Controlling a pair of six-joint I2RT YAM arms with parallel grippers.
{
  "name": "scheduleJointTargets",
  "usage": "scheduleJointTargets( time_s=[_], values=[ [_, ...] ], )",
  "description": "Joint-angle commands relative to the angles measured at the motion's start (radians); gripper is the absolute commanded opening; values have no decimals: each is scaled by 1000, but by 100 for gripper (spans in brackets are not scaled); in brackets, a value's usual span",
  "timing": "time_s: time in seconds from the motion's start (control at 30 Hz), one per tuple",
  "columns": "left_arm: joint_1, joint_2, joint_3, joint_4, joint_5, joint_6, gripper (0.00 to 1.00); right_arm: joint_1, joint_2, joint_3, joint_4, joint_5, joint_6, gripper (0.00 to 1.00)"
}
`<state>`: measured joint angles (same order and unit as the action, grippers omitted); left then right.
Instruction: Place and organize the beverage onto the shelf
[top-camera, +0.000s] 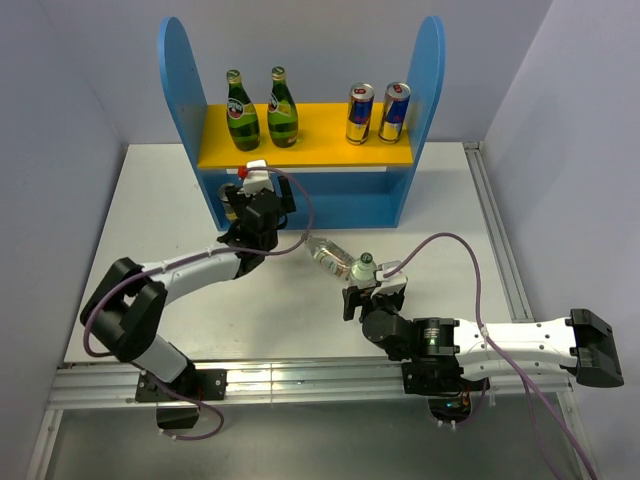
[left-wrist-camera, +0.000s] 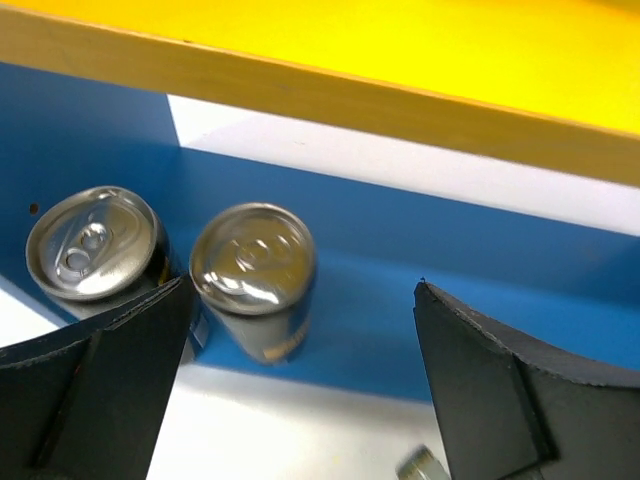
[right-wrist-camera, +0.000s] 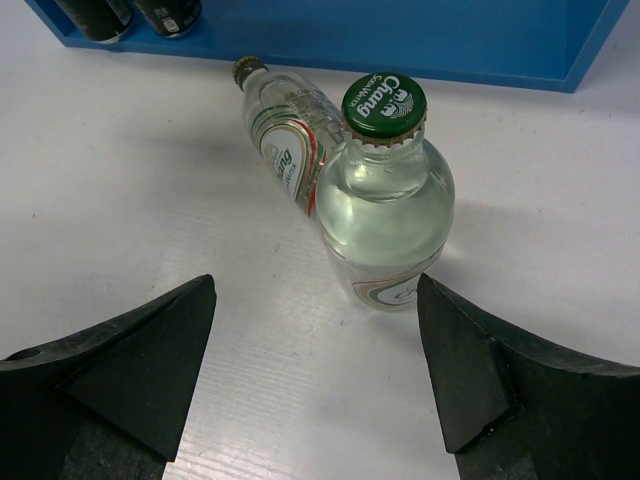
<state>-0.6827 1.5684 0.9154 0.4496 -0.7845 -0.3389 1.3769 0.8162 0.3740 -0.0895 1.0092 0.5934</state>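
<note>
Tabletop (top-camera: 150, 220): left claw (left-wrist-camera: 302, 290) toward shelf (top-camera: 428, 70), right claw (right-wrist-camera: 315, 290) facing upright bottle (right-wrist-camera: 385, 215); both wide, empty.

The green cap (right-wrist-camera: 384, 103) on the standing clear bottle (right-wrist-camera: 388, 220) says "Chang" in white letters. The tiny words curved above it are too small to read. The lying clear bottle (right-wrist-camera: 285, 135) has a label with letters turned sideways, but they cannot be made out. The labels on the 2 green bottles (top-camera: 241, 115) (top-camera: 282, 110) and the 2 blue-and-silver cans (top-camera: 360, 115) (top-camera: 394, 112) are too small to read.
</note>
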Motion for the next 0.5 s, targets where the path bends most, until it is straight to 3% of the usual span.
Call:
scheduleJointTargets(
  time_s=[0.0, 0.2, 0.27, 0.47],
  values=[
    [-54, -103, 43, -134, -68, -40, 98, 8, 1, 39, 20, 32, 5, 88],
    [-176, -172, 164, -489, -121, -256, 97, 8, -14, 32, 23, 28, 2, 88],
    [-187, -176, 212, -624, -53, -369, 97, 7, -15, 31, 25, 28, 0, 88],
    [-195, -116, 293, -799, 212, -679, 95, 7, -25, 31, 20, 26, 2, 88]
  ],
)
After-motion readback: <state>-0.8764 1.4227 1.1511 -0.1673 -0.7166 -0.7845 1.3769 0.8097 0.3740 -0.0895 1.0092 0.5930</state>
